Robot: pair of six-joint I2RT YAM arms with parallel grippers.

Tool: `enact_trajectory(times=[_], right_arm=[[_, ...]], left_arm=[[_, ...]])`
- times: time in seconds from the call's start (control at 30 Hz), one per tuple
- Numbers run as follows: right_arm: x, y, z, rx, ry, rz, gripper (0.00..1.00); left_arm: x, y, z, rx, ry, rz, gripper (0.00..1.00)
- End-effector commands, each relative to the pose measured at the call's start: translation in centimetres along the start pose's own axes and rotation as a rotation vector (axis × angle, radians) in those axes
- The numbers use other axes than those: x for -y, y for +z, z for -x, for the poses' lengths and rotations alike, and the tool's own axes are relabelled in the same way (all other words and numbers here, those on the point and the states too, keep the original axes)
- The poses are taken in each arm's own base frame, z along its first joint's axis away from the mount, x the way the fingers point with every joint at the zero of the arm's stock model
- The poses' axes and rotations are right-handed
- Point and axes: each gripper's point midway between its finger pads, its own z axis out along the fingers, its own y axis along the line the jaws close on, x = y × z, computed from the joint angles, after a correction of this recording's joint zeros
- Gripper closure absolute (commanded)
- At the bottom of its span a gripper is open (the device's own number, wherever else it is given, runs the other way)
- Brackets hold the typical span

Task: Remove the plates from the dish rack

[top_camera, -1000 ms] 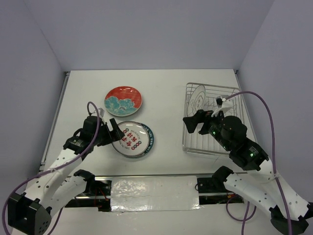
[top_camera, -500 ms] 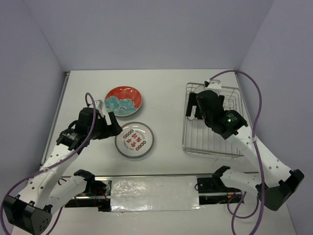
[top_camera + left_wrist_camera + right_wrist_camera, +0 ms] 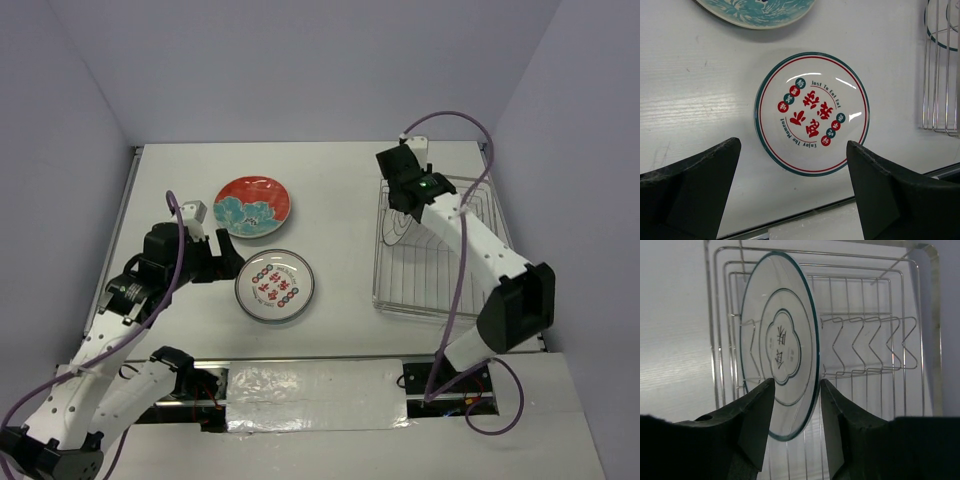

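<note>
A white plate [image 3: 782, 340] with a dark rim stands on edge in the left end of the dish rack [image 3: 920, 340]. My right gripper [image 3: 796, 382] straddles its lower edge, both fingers against it. In the top view the right arm reaches over the rack [image 3: 430, 270] onto that plate [image 3: 398, 225]. A white plate [image 3: 274, 286] with red marks lies flat on the table, and a red plate [image 3: 253, 206] with teal flowers lies behind it. My left gripper [image 3: 792, 145] hangs open above the table just left of the white plate [image 3: 812, 114], holding nothing.
The silver tape strip [image 3: 315, 393] runs along the table's near edge between the arm bases. The rack's corner [image 3: 940, 75] shows at the right of the left wrist view, and the red plate's edge [image 3: 755, 7] at its top.
My right arm swung down from the rack's near side to its far-left end and its jaws narrowed onto the standing plate. My left arm rose.
</note>
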Motion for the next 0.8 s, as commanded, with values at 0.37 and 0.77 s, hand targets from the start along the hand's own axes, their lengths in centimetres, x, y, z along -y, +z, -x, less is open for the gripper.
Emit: enact_trajectory(times=[0.37,0.77], right_arm=[[0.9,2.1,1.2,0.003,-0.052,-0.222,0.90],[3.7,-3.4,7.0,0.092,-0.077,-0.280,0.98]], left_arm=[[0.8,0.1,0.4,0.011,0.028,-0.042,0.01],[0.6,-0.5,0.7,0.036,0.018,-0.032,0.00]])
